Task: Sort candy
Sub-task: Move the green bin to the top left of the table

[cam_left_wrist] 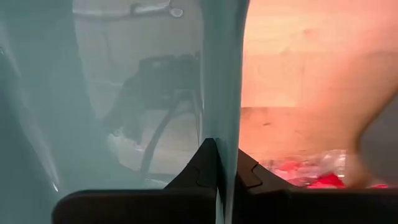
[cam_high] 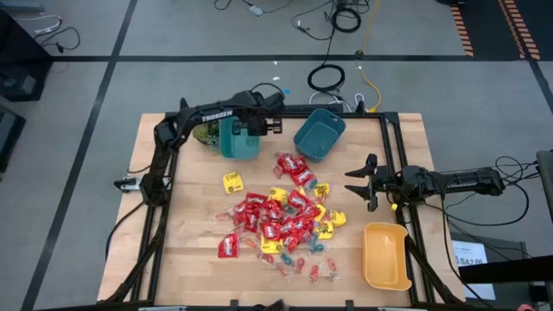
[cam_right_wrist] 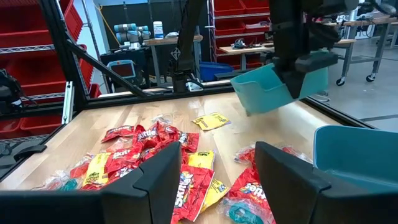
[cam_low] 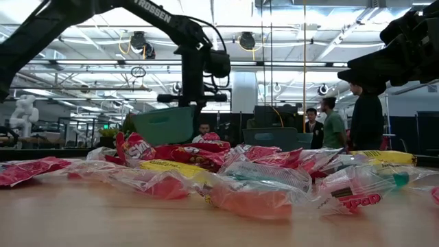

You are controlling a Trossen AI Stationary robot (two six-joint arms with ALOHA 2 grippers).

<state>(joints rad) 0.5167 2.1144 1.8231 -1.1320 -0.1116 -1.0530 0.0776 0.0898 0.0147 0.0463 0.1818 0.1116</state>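
Lying heaped at the middle of the desk [cam_high: 181, 250], the candy [cam_high: 281, 220] spreads toward about 5 o'clock: red packets [cam_high: 294, 226] thickest at the core, yellow packets [cam_high: 329, 224] on its 3 o'clock fringe, and small clear, teal and pink twists [cam_high: 315, 270] trailing out nearest the front edge. One yellow packet [cam_high: 232, 181] sits apart at about 10 o'clock from the heap, and a red one [cam_high: 228, 246] lies off at 8 o'clock. In the low view the wrappers fill the foreground, a pink twist [cam_low: 250, 199] closest.

At about 4 o'clock from the pile, near the front corner, stands a yellow bin [cam_high: 386, 256]. At 3 o'clock the right hand [cam_high: 357, 182] hangs at the desk's edge, fingers parted and holding nothing, pointed at the heap.

Farther back, at 1 o'clock from the candy, a blue bin [cam_high: 318, 134] rests on the desk. At 11 o'clock the left hand [cam_high: 245, 130] is clamped on the wall of a teal bin [cam_high: 236, 141], its fingers [cam_left_wrist: 247, 171] pinched tight either side of the thin wall; the low view shows this bin tilted and raised above the desk. A small green plant [cam_high: 206, 134] shows just beside it at 9 o'clock.

Beyond the desk, the low view shows several people [cam_low: 334, 123] in the room.
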